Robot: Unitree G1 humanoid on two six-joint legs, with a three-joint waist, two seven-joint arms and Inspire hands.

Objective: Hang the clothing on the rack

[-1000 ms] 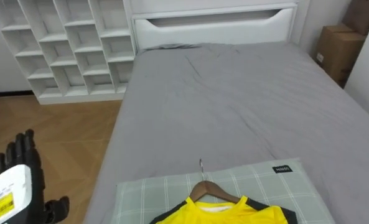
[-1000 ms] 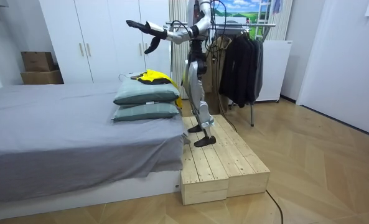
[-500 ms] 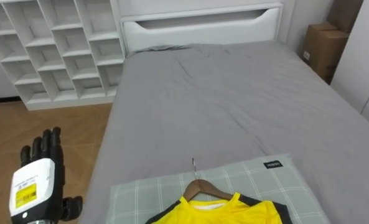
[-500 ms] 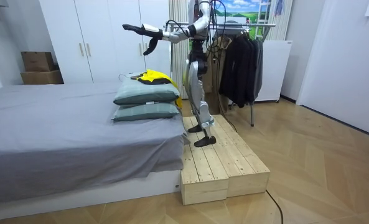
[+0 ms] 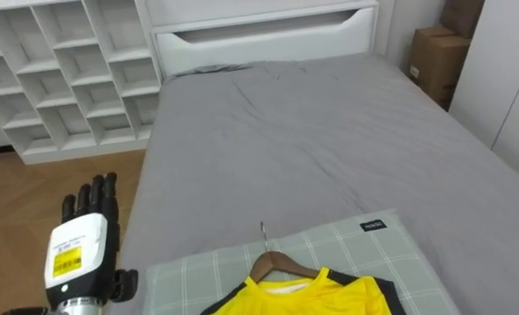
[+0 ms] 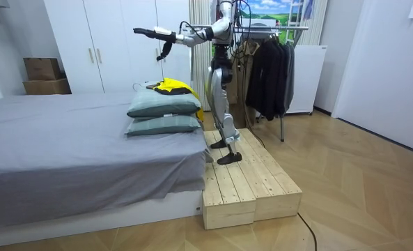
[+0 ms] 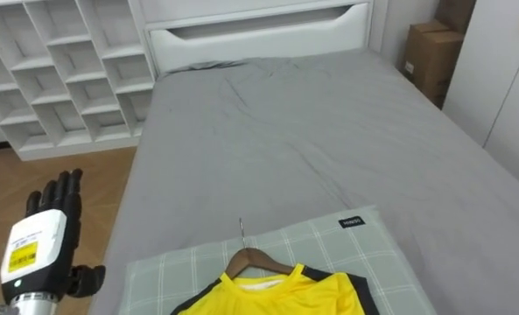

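Item: yellow shirt (image 5: 316, 297), soft jersey with dark trim, on a curved wooden hanger (image 5: 275, 262) with a thin wire hook, bottom centre. It lies on a green checked pillow (image 5: 198, 276) on the bed (image 5: 312, 149), whose grey sheet is creased. Left hand (image 5: 80, 254), lower left, is raised, fingers straight, empty. Advice: grasp the hanger's neck and leave the hook free.

The shirt (image 5: 316, 296) on its hanger (image 5: 275, 261) lies on the pillow (image 5: 198, 269), bed (image 5: 312, 131) beyond, shelves (image 5: 58, 74) far left.

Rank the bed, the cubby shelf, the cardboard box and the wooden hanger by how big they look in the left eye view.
bed
cubby shelf
cardboard box
wooden hanger, partly hidden inside the yellow shirt
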